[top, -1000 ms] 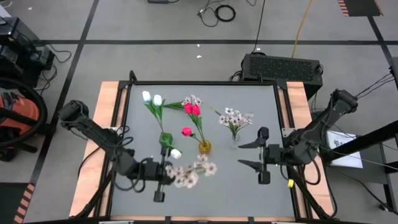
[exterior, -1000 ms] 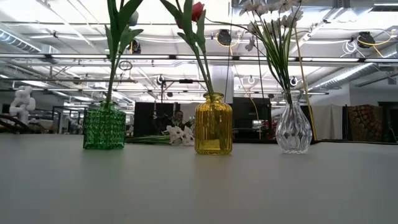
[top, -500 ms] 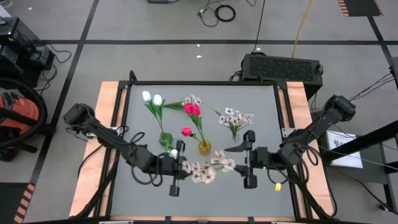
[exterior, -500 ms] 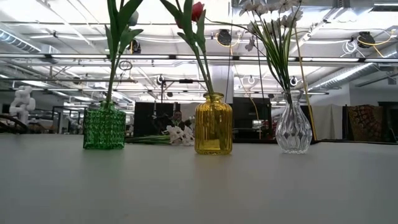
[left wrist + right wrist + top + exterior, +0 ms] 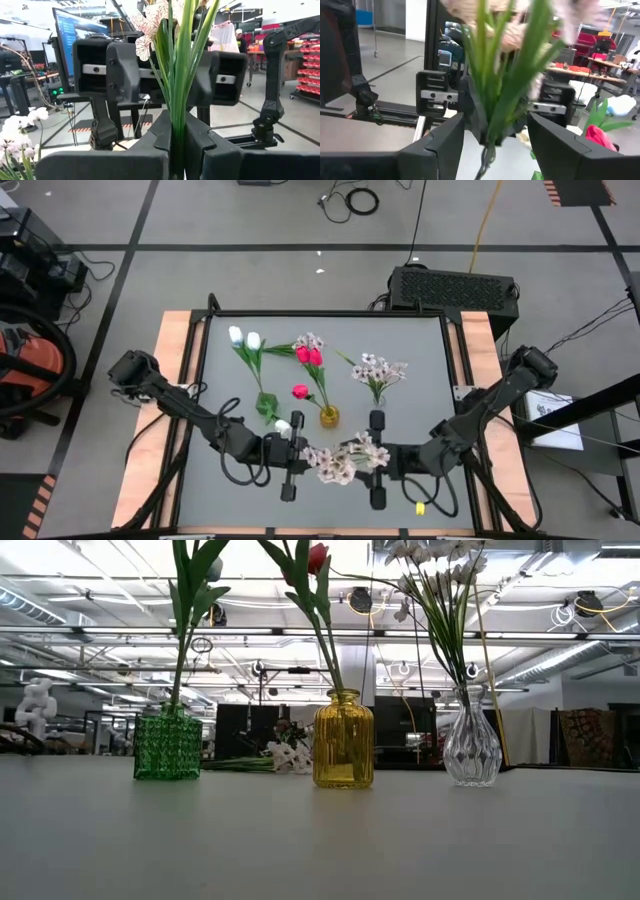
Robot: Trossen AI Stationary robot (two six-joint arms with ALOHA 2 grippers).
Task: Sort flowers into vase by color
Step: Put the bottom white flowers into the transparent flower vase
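My left gripper (image 5: 303, 464) is shut on a spray of tiny pale blossoms (image 5: 342, 460), held up near the table's front edge. My right gripper (image 5: 364, 461) faces it, open. Its fingers (image 5: 445, 145) stand on either side of the spray's green stems (image 5: 492, 120) without touching them. Behind them stand a green vase (image 5: 167, 745) with white tulips (image 5: 243, 338), a yellow vase (image 5: 343, 740) with pink-red tulips (image 5: 308, 356), and a clear vase (image 5: 472, 748) with another pale spray (image 5: 378, 368). Neither gripper shows in the low view. My left gripper pinches the spray's bundle of green stems (image 5: 177, 132) between its two fingers, near the stems' lower end. The fingers come in about level from the table's left and lie across the stems. The spray stands upright, blossoms on top, lifted clear of the table.
A white tulip (image 5: 283, 426) leans out of the green vase and a pink-red one (image 5: 300, 391) shows left of the yellow vase. A further pale spray (image 5: 308, 340) lies on the table behind the vases. Wooden rails (image 5: 170, 420) border the table's left and right sides.
My left gripper has carried the spray toward the table's right, upright and clear of the table. My right gripper has moved toward the table's left and near edge, so that its open fingers now flank the stems.
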